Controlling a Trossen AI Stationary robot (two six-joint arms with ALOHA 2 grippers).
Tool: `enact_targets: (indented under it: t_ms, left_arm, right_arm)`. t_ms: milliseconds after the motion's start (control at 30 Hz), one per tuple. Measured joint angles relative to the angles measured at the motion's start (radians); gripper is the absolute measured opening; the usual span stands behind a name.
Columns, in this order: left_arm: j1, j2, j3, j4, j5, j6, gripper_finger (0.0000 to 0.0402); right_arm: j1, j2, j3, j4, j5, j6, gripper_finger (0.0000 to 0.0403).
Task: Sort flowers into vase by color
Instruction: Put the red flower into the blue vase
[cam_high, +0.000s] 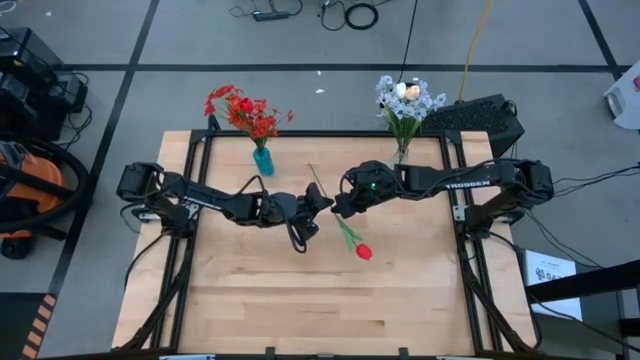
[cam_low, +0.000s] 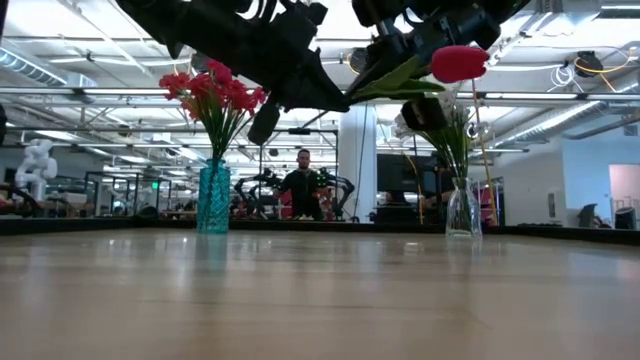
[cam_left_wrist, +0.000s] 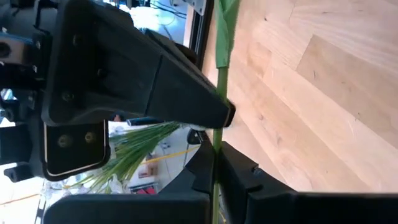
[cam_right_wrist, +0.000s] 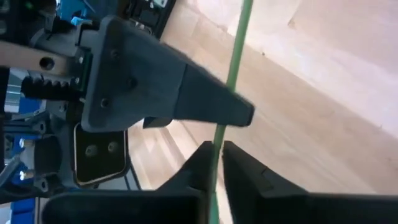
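hanging above the wooden table (cam_high: 250, 300), 1 red tulip bud on a thin green stem (cam_high: 362, 251) is pinched by the left gripper (cam_high: 322, 200) and the right gripper (cam_high: 340, 206), fingers pressed on its stem.

The right gripper (cam_right_wrist: 214, 134) fills the near part of this view, its two dark fingers (cam_right_wrist: 205, 106) set close together with a thin green flower stem (cam_right_wrist: 238, 43) passing straight through the narrow gap between them. One finger of the left gripper is a broad wedge tapering to a blunt tip that presses against the stem's side; the right gripper's two fingers show as a lower dark block split by the same stem. The stem runs on beyond the fingertips over the pale wood desk (cam_right_wrist: 323, 93), whose planks lie below and past the gripper. Behind the wedge sit the left gripper's toothed rack and a small plate with two screws.
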Motion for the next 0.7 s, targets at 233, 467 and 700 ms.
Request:
enact_targets:
  t_ms: [233, 467, 700]
  left_arm:
    - [-0.006, 0.0, 0.0, 0.005, -0.037, -0.117, 0.0013]
    - [-0.007, -0.001, 0.0, 0.0, 0.014, -0.634, 0.0013]
    - [-0.007, -0.001, 0.0, 0.001, 0.252, -1.067, 0.0013]
  right_arm:
    - [-0.033, -0.016, 0.0, -0.023, -0.021, -0.048, 0.0093]
    - [-0.114, -0.145, -0.001, -0.179, -0.064, -0.204, 0.0123]
    - [-0.124, -0.294, -0.001, -0.461, 0.116, -0.391, 0.0114]
